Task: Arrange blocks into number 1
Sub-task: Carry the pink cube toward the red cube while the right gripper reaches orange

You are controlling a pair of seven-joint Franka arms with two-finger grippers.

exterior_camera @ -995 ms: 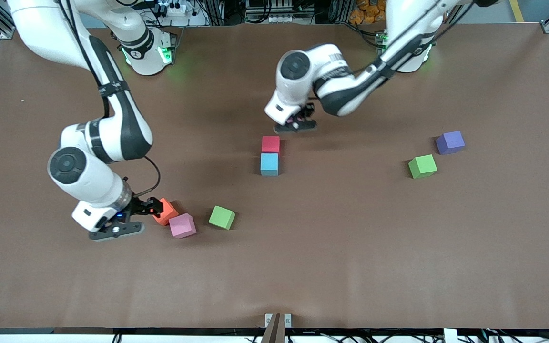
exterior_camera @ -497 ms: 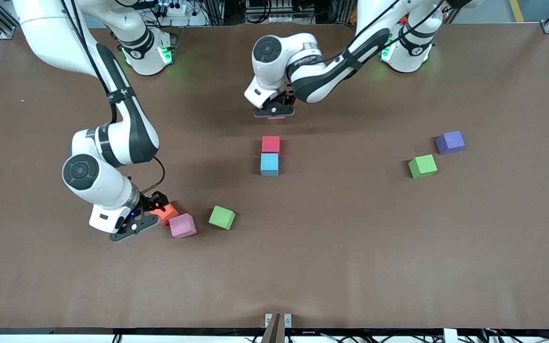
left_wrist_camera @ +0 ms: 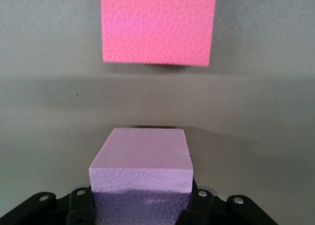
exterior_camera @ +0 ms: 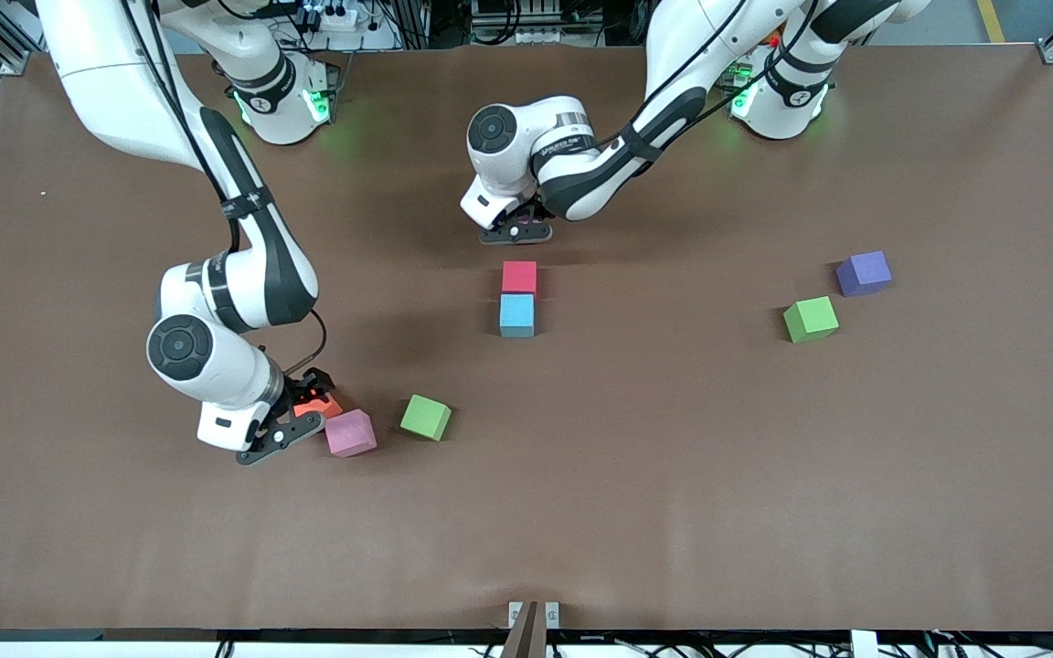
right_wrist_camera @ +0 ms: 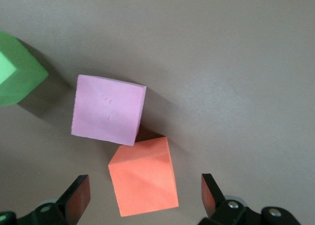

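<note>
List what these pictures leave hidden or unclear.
- Front view: the pink block the left gripper holds is almost wholly covered by the hand; only the left wrist view shows it.
- Front view: the orange block is half covered by the right gripper.
- Left wrist view: the red block is cut off by the picture's edge.
- Right wrist view: a green block is cut off by the edge.

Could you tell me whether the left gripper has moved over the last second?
Yes. The left gripper, holding a pink block, shifted toward the right arm's end, measured against the red block.
</note>
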